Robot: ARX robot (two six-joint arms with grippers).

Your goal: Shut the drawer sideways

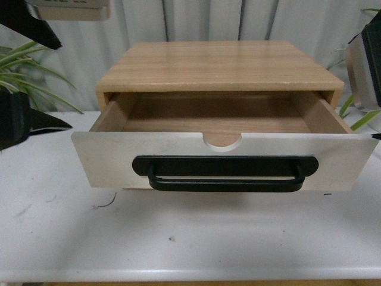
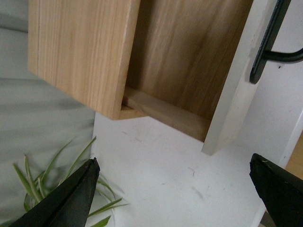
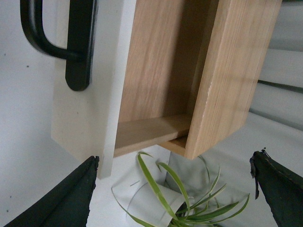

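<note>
The drawer (image 1: 226, 156) has a white front panel, a long black bar handle (image 1: 225, 174) and a semicircular notch (image 1: 221, 140). It stands pulled out of the light wood cabinet (image 1: 217, 65) and is empty inside. My left gripper (image 1: 36, 74) is open, off the drawer's left end, touching nothing. My right gripper (image 1: 374, 95) is open at the right edge, off the drawer's right end. The left wrist view shows my left gripper (image 2: 173, 189) over bare table, short of the drawer's wood side (image 2: 184, 61). The right wrist view shows my right gripper (image 3: 173, 189) short of the other side (image 3: 156, 71).
The cabinet stands on a white table (image 1: 190, 238). A green plant (image 1: 24, 65) is behind my left gripper, and another plant (image 1: 360, 116) is by my right one; its leaves (image 3: 189, 198) lie beyond the right fingers. A pale curtain (image 1: 178, 21) hangs behind.
</note>
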